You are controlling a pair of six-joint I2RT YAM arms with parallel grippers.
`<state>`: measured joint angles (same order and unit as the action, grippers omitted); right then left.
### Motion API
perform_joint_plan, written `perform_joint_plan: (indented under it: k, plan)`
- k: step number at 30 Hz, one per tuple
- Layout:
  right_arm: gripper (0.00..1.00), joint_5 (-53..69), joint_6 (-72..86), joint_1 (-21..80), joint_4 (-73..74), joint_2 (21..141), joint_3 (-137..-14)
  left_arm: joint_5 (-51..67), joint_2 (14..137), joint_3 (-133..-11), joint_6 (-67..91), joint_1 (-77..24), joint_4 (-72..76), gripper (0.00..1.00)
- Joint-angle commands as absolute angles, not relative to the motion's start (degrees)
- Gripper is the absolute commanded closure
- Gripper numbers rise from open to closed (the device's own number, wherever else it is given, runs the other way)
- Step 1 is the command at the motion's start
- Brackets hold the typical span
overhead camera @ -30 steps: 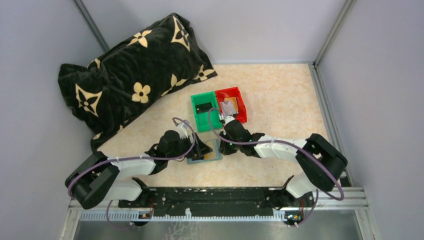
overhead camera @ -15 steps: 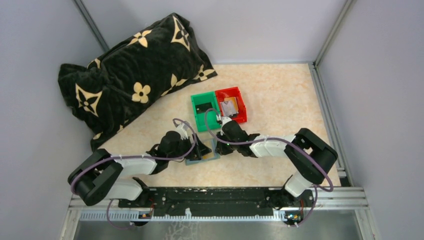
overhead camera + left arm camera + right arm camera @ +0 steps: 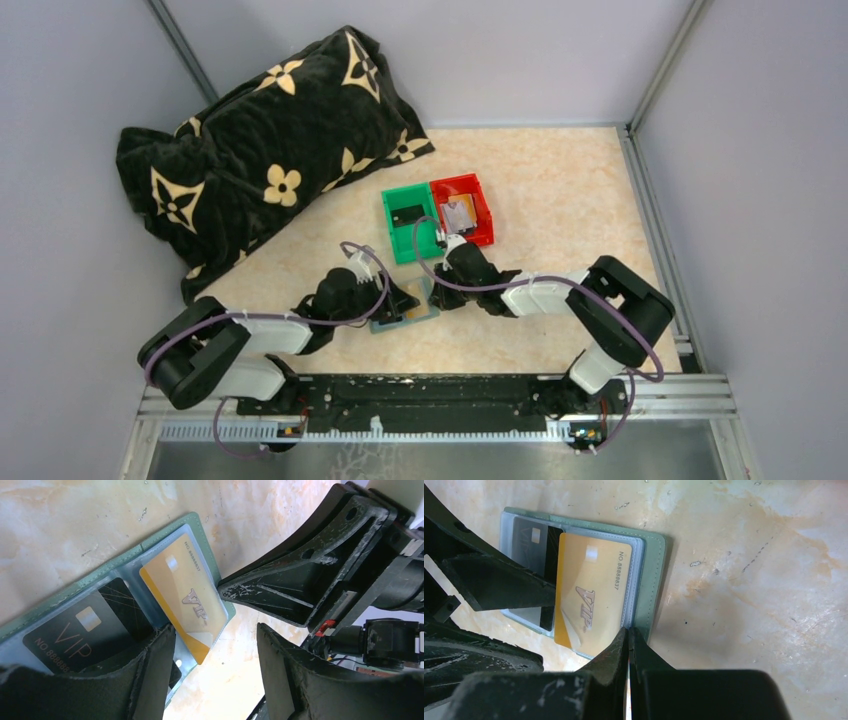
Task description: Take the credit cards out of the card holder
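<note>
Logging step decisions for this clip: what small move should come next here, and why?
Probably the left gripper should ease forward and close on the gold card. Its jaws stand open with the card's end, already poking past the card holder, lying between them, while the right gripper, shut, rests at the holder's edge and seems to pin it.

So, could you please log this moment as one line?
card holder open; gold card partly out; left tool open; right tool shut
</note>
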<state>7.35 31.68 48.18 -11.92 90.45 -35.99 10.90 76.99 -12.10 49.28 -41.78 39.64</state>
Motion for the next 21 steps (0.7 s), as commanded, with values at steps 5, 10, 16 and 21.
perform_joint_plan:
  k: [5,10,16,21]
  plan:
    - [1.00,7.6,31.9,48.8,-11.8,93.4,-34.6,11.3,76.8,-12.2,52.0,-41.9,47.4,0.34]
    - [1.00,7.6,31.9,48.9,-12.0,93.7,-34.7,12.1,79.1,-13.5,52.9,-41.9,48.7,0.34]
    - [1.00,7.4,31.8,49.0,-11.7,93.6,-34.7,13.3,82.5,-13.8,53.8,-42.0,51.1,0.34]
    - [1.00,7.5,32.0,49.0,-11.9,93.8,-34.6,14.2,85.7,-13.7,55.0,-42.0,55.1,0.34]
